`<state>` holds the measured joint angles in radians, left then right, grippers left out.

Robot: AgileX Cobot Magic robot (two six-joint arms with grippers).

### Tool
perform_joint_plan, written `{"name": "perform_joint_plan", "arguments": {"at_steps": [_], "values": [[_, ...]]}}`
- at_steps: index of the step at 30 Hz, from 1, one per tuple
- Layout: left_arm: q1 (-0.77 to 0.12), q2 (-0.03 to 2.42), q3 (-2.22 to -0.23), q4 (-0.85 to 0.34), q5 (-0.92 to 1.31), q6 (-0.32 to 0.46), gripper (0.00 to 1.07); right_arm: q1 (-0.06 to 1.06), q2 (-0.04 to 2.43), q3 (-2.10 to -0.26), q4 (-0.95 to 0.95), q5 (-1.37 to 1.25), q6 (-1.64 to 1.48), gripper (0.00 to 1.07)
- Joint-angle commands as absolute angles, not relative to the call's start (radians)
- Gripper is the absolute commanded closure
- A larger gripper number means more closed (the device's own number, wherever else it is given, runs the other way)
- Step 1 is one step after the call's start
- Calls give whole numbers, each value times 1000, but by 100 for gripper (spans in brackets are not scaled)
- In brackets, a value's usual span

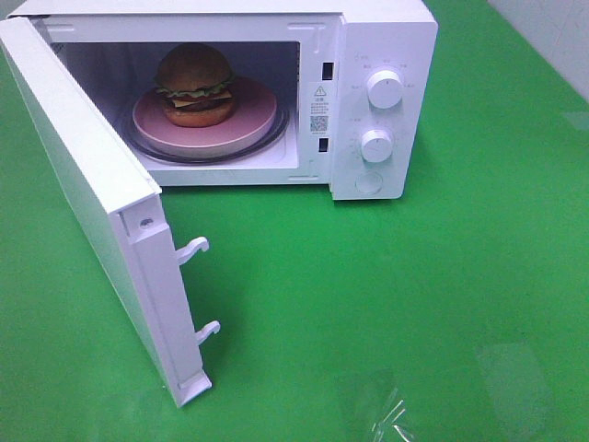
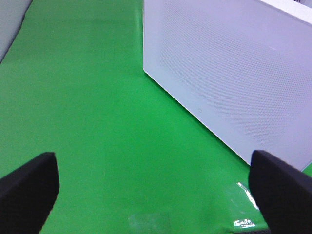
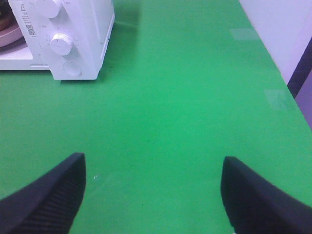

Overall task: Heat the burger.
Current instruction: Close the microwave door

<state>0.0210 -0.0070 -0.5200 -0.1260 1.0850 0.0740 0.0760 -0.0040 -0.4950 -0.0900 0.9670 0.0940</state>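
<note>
Green tabletop, open microwave; inside, the burger sits on a pink plate. Likely soft and topple-prone, so the plate rim looks the safer hold. Left gripper and right gripper gape empty.

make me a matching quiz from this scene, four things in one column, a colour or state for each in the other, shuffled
Things:
1 burger
2 plate
3 door
4 table

Colour or state:
a green
b swung open
c pink
d sits on the plate

Pairs: 1-d, 2-c, 3-b, 4-a
</note>
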Motion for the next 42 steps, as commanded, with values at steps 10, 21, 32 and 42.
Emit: {"name": "perform_joint_plan", "arguments": {"at_steps": [10, 21, 32, 42], "values": [[16, -10, -526, -125, 1057, 46, 9, 70, -31, -495, -88, 959, 90, 34], [16, 96, -561, -77, 897, 0, 47, 70, -31, -495, -88, 959, 90, 34], [16, 363, -560, -70, 647, 0, 107, 70, -31, -495, -88, 959, 90, 34], [16, 533, -445, -74, 269, 0, 107, 70, -31, -495, -88, 959, 90, 34]]}}
